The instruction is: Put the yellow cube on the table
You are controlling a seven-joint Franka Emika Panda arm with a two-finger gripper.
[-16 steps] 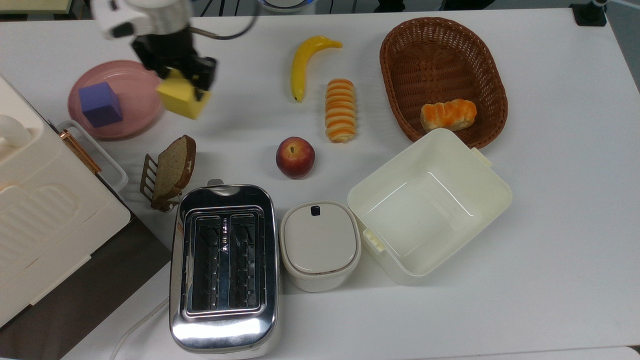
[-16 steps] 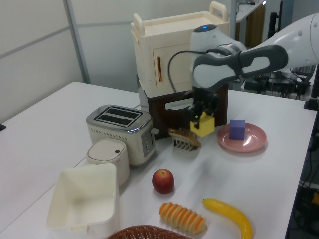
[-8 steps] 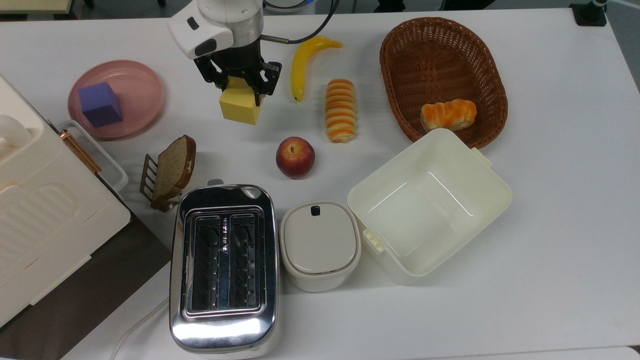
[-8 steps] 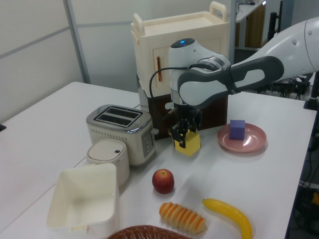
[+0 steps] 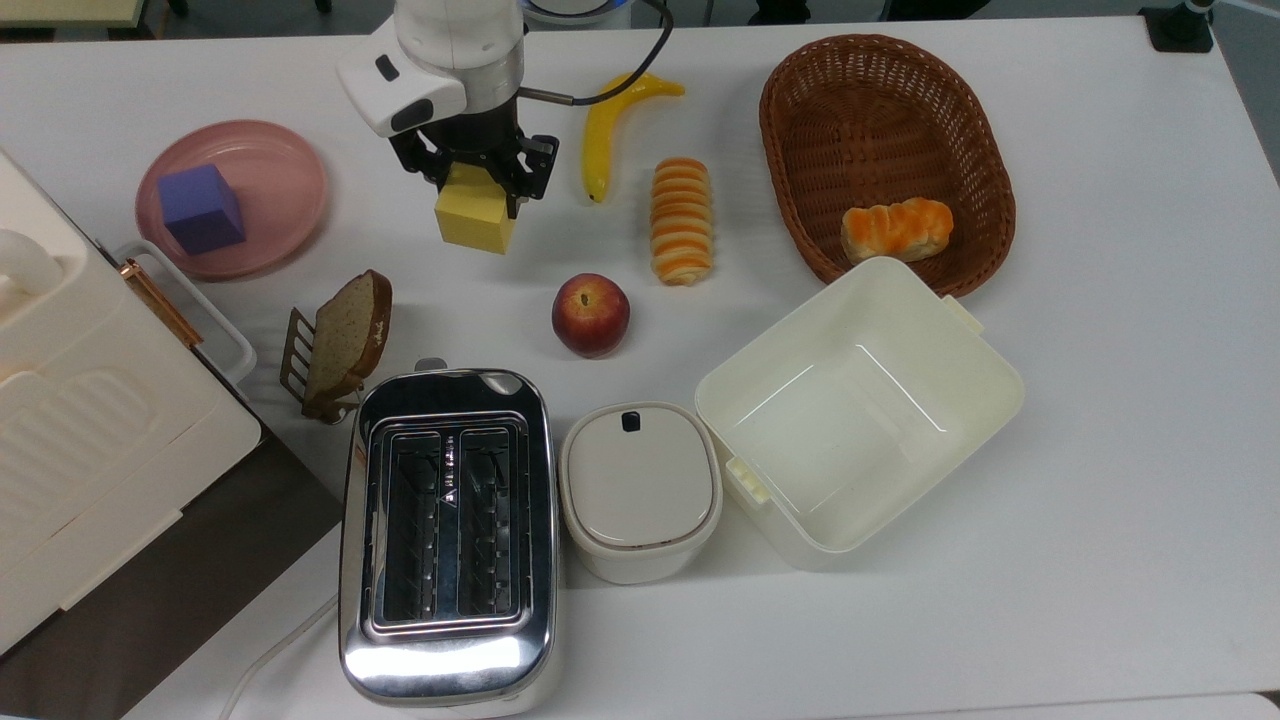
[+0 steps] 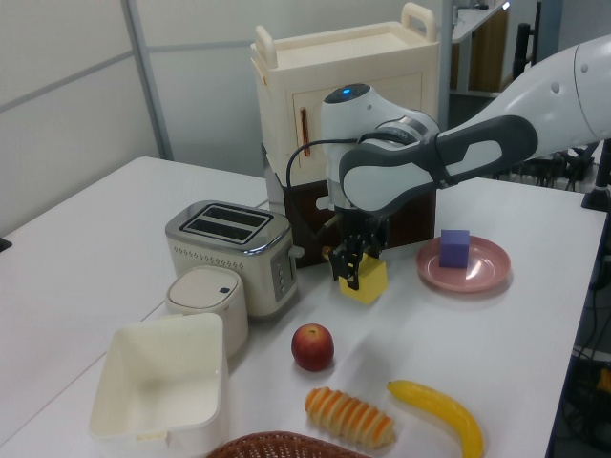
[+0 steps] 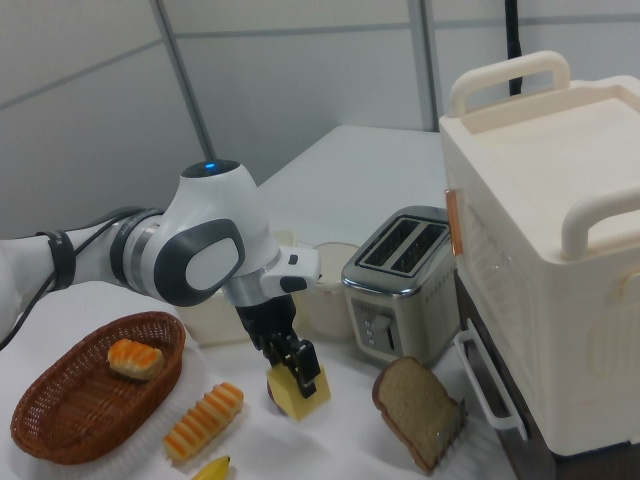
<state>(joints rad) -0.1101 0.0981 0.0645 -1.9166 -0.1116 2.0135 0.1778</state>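
The yellow cube (image 5: 476, 220) sits between the pink plate and the banana in the top view, well above the white table (image 5: 1100, 520). My gripper (image 5: 478, 190) comes down from above and is opening around the cube, one black finger on each side. In the left view the yellow cube (image 6: 366, 281) is tilted beneath the gripper (image 6: 354, 269), in front of the toaster's end. The right view has the yellow cube (image 7: 301, 394) under the gripper (image 7: 298, 370), well above the tabletop. The cube does not touch the table.
A purple cube (image 5: 200, 208) stands on the pink plate (image 5: 290, 175). A banana (image 5: 604, 125), striped roll (image 5: 681, 220), apple (image 5: 590, 315) and bread slice (image 5: 346, 338) ring the cube. Toaster (image 5: 447, 530), lidded pot (image 5: 640, 490), cream bin (image 5: 985, 385) and basket (image 5: 985, 160) lie further off.
The gripper carried the yellow cube from beside the pink plate rightward in the top view and lowered it. Over the last half second it only shifted slightly.
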